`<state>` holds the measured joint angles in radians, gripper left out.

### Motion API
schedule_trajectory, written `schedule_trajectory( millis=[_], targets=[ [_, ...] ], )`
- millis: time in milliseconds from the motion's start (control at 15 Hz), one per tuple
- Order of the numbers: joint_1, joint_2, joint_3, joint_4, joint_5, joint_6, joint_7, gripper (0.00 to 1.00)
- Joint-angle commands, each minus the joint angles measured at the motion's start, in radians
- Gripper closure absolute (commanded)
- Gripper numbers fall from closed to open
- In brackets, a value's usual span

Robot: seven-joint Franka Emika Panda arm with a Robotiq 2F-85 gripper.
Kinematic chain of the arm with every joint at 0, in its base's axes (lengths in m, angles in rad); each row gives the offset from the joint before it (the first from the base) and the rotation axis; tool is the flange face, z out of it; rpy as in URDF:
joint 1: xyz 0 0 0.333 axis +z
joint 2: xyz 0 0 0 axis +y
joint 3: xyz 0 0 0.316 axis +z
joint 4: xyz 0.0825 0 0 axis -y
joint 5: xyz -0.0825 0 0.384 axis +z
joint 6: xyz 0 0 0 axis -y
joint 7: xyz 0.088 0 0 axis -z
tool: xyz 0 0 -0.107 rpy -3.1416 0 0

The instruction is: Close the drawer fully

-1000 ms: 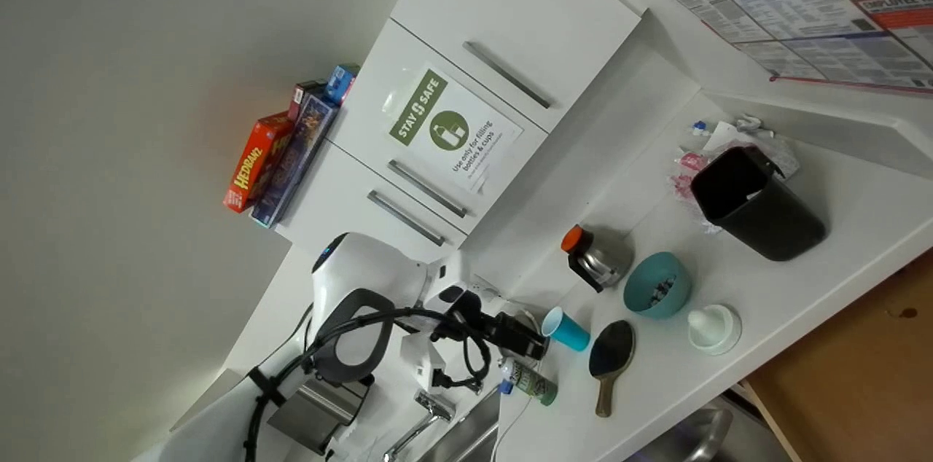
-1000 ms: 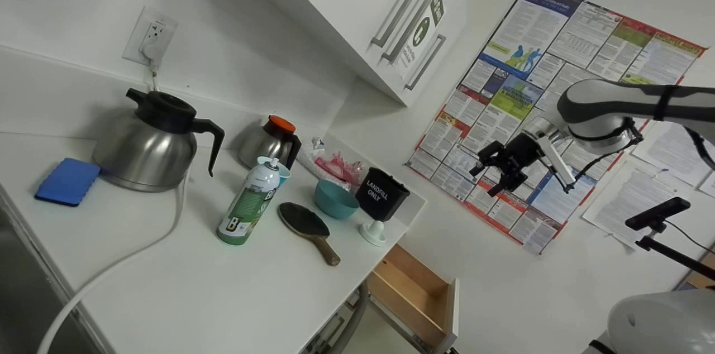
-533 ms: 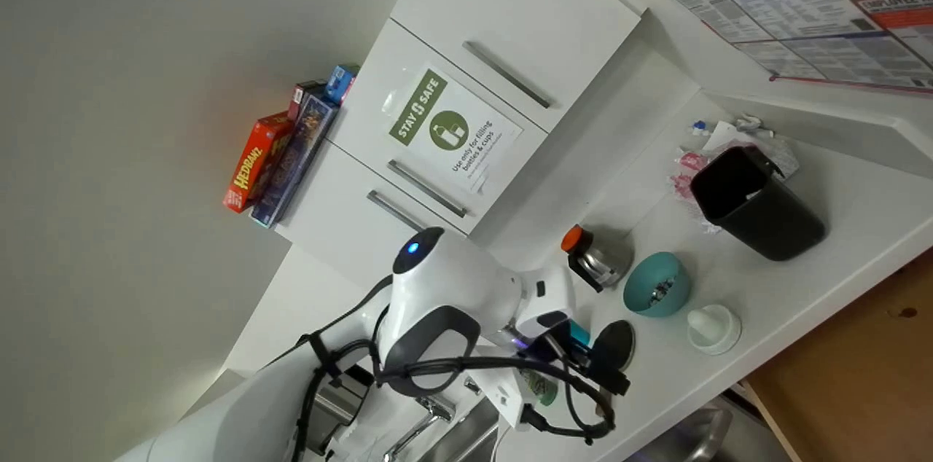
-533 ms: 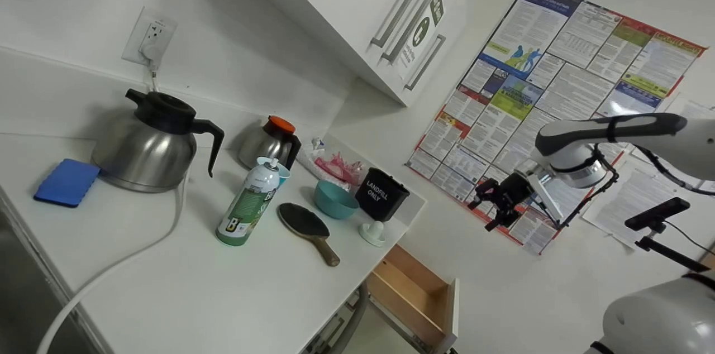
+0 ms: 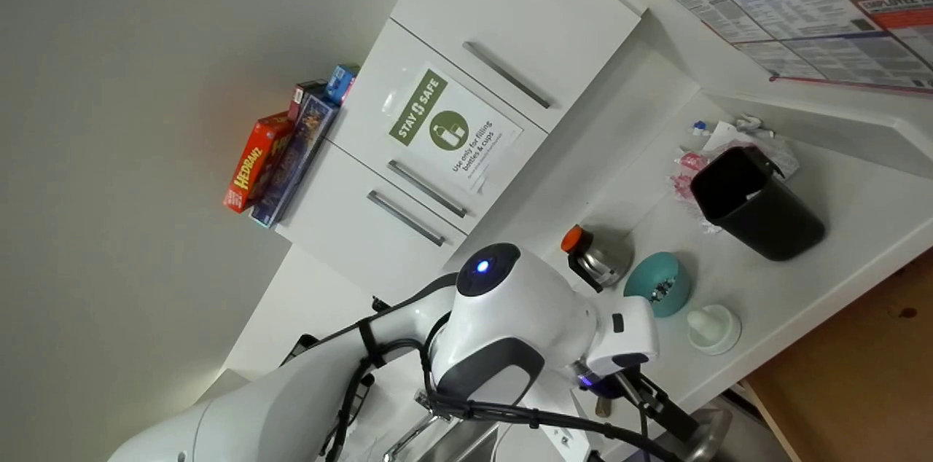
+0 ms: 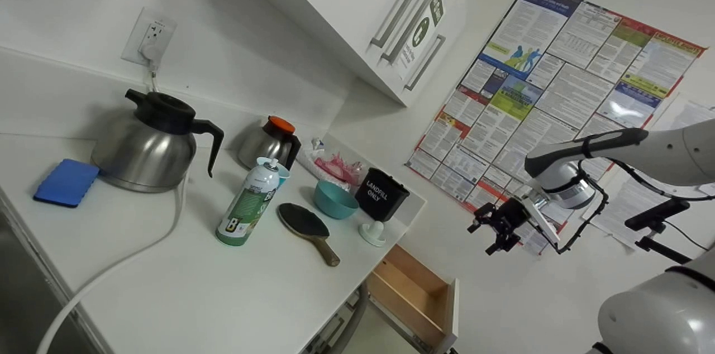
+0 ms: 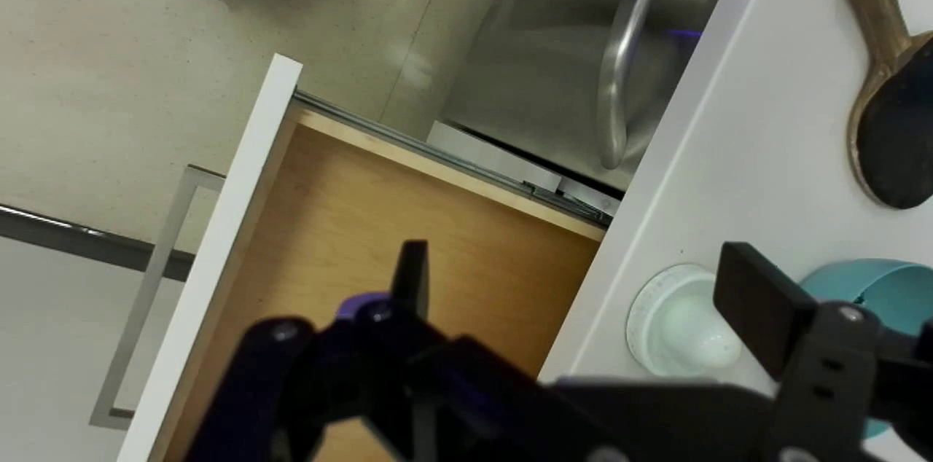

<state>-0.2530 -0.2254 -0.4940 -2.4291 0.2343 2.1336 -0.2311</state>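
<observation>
The drawer stands pulled far out below the counter. In the wrist view its white front panel [image 7: 211, 251], grey bar handle [image 7: 146, 287] and bare wooden floor [image 7: 481, 258] show. The drawer also shows in both exterior views [image 5: 860, 382] [image 6: 416, 292]. My gripper [image 7: 583, 280] is open with nothing between its fingers. In the wrist view one finger overlaps the drawer's inside and the other overlaps the counter. The gripper hangs in the air, apart from the drawer, in both exterior views [image 5: 681, 422] [image 6: 486, 238]. The gripper's body hides the drawer's near lower part in the wrist view.
The counter edge [image 7: 656, 185] runs above the drawer's back. On the counter are a white mortar and pestle [image 7: 678, 323], a teal bowl [image 7: 882, 287], a paddle [image 7: 893, 127] and a black bin [image 5: 765, 207]. A steel appliance handle [image 7: 619, 61] sticks out beside the drawer.
The arm has swung from the sink side toward the drawer, and the gripper has come lower. The drawer and the counter objects have not moved.
</observation>
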Motion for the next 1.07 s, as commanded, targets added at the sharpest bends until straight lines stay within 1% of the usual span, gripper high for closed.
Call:
schedule_trajectory(
  millis=[0, 67, 267, 400, 533, 600, 733, 1000],
  targets=[
    [-0.031, 0.004, 0.031, 0.003, 0.008, -0.003, -0.006, 0.0],
    [-0.031, 0.004, 0.031, 0.004, 0.008, -0.003, -0.006, 0.0],
    [-0.034, 0.092, -0.02, 0.07, 0.145, 0.017, -0.067, 0.0],
    [-0.057, 0.162, -0.047, 0.116, 0.225, -0.002, -0.093, 0.0],
    [-0.094, 0.261, -0.075, 0.169, 0.315, -0.036, -0.146, 0.0],
    [-0.116, 0.318, -0.084, 0.196, 0.368, -0.051, -0.177, 0.0],
    [-0.179, 0.419, -0.077, 0.245, 0.462, -0.09, -0.236, 0.0],
    [-0.336, 0.618, -0.019, 0.354, 0.582, -0.166, -0.321, 0.0]
  ],
)
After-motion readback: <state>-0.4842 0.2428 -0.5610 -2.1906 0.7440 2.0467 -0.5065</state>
